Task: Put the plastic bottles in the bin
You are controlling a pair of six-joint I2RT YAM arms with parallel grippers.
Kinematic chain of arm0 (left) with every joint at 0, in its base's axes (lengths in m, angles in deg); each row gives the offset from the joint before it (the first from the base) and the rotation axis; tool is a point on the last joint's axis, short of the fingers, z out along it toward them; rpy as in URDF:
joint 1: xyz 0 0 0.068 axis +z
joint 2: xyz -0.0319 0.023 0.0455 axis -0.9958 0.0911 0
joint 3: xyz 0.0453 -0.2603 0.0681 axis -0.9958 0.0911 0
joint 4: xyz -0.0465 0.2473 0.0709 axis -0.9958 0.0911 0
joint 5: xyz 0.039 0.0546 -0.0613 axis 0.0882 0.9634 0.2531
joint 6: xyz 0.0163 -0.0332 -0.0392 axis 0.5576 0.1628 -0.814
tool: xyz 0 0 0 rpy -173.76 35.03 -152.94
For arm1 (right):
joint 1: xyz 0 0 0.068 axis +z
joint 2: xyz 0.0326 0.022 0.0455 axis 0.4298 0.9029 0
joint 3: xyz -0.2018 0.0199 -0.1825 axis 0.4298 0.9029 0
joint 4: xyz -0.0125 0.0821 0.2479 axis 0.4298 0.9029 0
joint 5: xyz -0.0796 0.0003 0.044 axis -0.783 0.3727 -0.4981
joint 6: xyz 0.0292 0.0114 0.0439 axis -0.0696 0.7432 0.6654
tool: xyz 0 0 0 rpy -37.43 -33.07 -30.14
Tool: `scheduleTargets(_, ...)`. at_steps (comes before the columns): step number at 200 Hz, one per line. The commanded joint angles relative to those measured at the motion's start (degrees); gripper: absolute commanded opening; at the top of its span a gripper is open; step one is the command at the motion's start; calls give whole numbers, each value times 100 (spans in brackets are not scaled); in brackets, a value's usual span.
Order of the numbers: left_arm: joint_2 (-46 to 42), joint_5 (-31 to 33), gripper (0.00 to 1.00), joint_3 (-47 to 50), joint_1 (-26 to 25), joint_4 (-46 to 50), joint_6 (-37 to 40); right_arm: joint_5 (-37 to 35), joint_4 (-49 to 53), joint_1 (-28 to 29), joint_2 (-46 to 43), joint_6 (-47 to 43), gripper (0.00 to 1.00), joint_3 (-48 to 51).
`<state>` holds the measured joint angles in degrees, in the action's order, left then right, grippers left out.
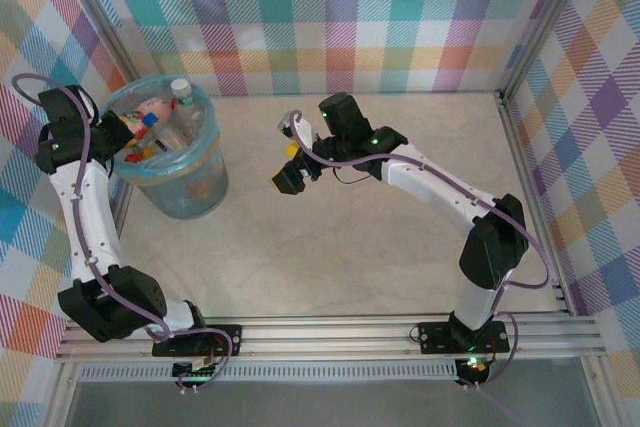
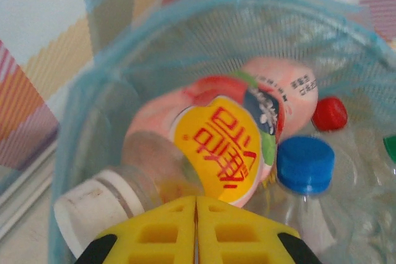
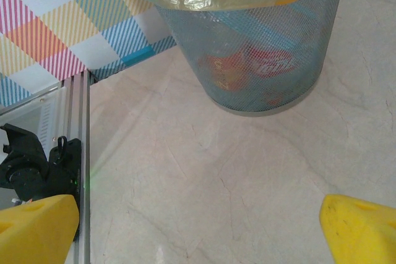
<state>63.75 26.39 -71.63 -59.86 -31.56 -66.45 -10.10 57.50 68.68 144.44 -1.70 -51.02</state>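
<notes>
The bin (image 1: 195, 192), a mesh basket lined with a light-blue bag, stands at the table's far left and holds several plastic bottles (image 1: 165, 125). My left gripper (image 1: 130, 150) hangs over its left rim. In the left wrist view its yellow fingers (image 2: 173, 230) are pressed together with nothing between them, right above a pink bottle with a yellow label (image 2: 216, 146), a white-capped bottle (image 2: 86, 211), a blue cap (image 2: 305, 164) and a red cap (image 2: 329, 113). My right gripper (image 1: 288, 165) hovers open over mid-table, with bare tabletop between its fingertips (image 3: 198, 233). The bin's mesh wall (image 3: 260, 35) lies ahead of it.
Plaid walls close in the table at the back and on both sides. A metal rail (image 3: 77, 128) runs along the table's left edge beside the bin. Pale marble tabletop (image 1: 350, 247) stretches between the bin and the right arm.
</notes>
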Motion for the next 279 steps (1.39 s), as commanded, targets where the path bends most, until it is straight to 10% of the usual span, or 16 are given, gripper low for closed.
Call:
scheduleTargets(1, -174, -634, 9, 247, 15, 102, 174, 105, -42, 25, 117, 63, 100, -29)
scheduleTargets(83, -5, -1592, 16, -493, -14, 381, -42, 188, 271, 28, 415, 348, 100, -365)
scheduleTargets(161, -417, 843, 25, -601, 272, 424, 24, 203, 279, 26, 364, 452, 100, -336)
scheduleTargets(279, 297, -751, 21, -492, 314, 670, 212, 212, 239, 28, 203, 489, 100, -85)
